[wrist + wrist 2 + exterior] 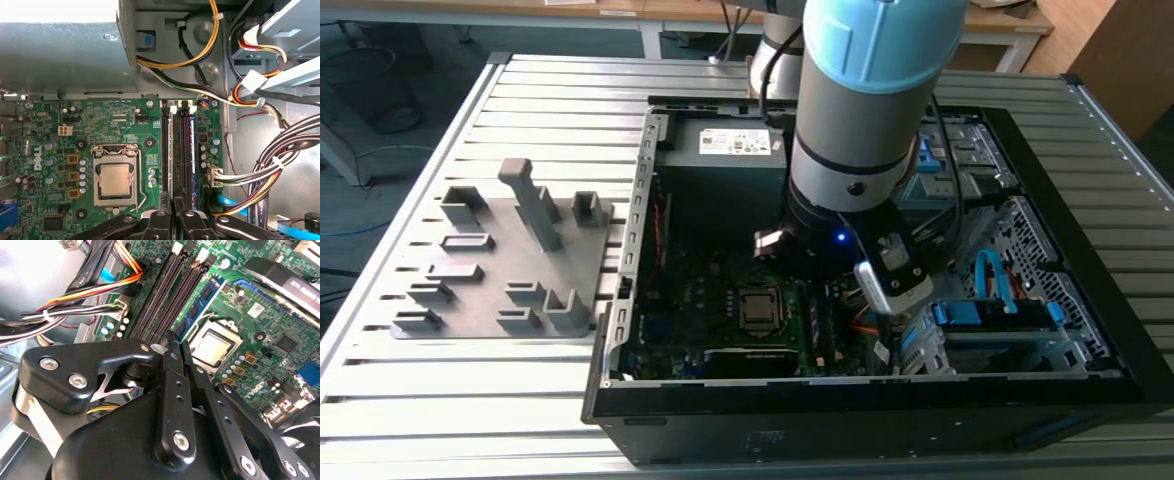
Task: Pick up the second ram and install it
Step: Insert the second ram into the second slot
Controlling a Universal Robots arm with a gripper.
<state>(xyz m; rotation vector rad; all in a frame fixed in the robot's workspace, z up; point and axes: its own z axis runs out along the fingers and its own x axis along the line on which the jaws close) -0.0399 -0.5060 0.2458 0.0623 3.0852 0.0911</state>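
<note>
Motherboard (125, 125) | fingers (172, 347) closed over second ram (202, 307), slot-seated

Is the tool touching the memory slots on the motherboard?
Cannot tell. In both wrist views the tool overlaps the memory slots, hiding any contact or gap beneath it.

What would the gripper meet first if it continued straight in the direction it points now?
Probably the memory slots on the motherboard, just ahead of the gripper and beside the CPU socket. Depth is unclear, so the remaining gap cannot be judged.
</note>
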